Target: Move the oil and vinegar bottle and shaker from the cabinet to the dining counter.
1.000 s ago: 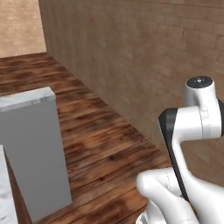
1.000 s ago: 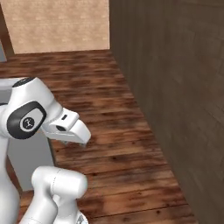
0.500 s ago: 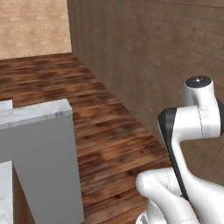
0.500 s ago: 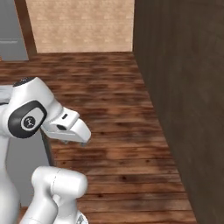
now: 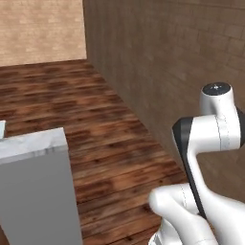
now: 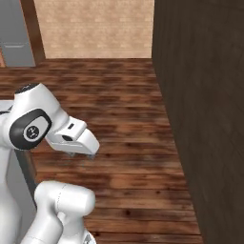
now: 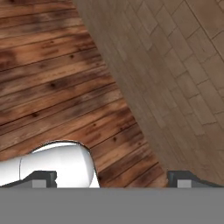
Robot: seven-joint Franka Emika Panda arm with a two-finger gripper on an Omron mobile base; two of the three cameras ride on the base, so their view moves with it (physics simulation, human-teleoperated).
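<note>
**Arm facing bare floor and wall, jaws spread, task items out of sight**

The white arm's two-finger gripper [image 7: 112, 179] is showing in the hand view as two small dark fingertips [image 7: 43, 178] rising far apart at the bottom edge; the jaws are standing spread wide with nothing between them. In the right base view the white hand [image 6: 76, 140] is pointing down over the floor, but its fingers are too small and pale there to make out.

The reddish-brown plank floor [image 5: 95, 124] is running up to a tall dark brown tiled wall [image 5: 167, 72] on the right, and a lighter tan brick wall [image 6: 95, 28] is closing the far end of the room. At the lower left of the left base view, a grey block with a white-grey marble top [image 5: 33, 146] is being cut off by the frame edge, so whether it is a bench is hard to tell. A grey panel beside a brown wooden post [image 6: 31, 28] is sitting in the upper left corner of the right base view, also cropped.

The pale bottle, the black shaker, the cabinet and the dining counter cannot be located from these views.

Compared with half a second ago, the whole scene is sliding sideways in both base views: the marble-topped block is lying lower and further left, and the tan wall is filling more of the far end, so the base is turning rather than anything in the room moving.
</note>
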